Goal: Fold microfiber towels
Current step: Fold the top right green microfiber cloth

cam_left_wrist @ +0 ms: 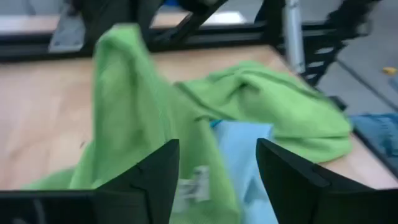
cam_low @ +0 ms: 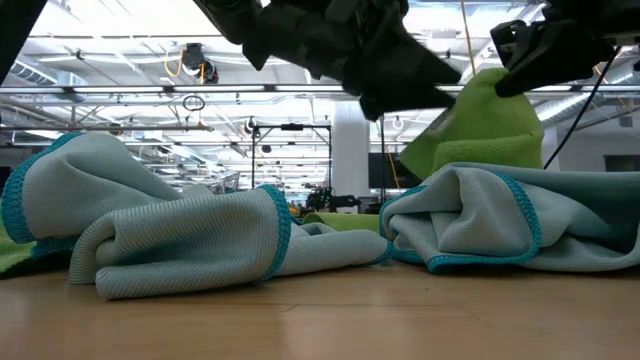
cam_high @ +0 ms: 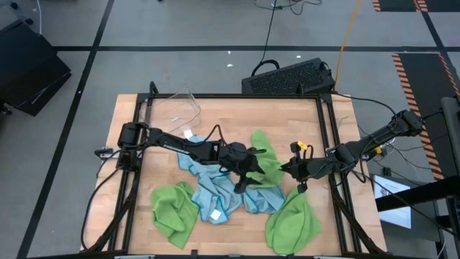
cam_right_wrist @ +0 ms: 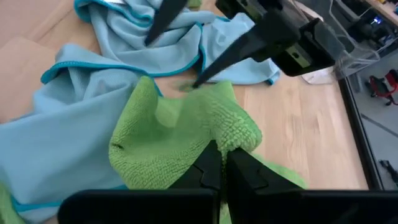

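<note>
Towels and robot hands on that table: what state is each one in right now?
Lifted green towel: pinched by the right hand, raised off the table.
Blue towels: crumpled in a heap, unfolded.
Green towel at front left: bunched, unfolded.
Green towel at front right: bunched, unfolded.
Right hand: shut on the lifted green towel.
Left hand: fingers apart, at the lifted green towel.
Clear bin: at the table's back left.

A large industrial lab or workshop hall is shown. A wooden table (cam_high: 172, 108) framed by black metal rails is set on a grey floor (cam_high: 180, 29) marked with taped lines and striped hazard tape (cam_high: 417, 72). Loose cables (cam_high: 272, 29) are trailed across the floor. Behind the table, a high ceiling (cam_low: 150, 60) with beams and strip lights is seen, with what may be further equipment.
</note>
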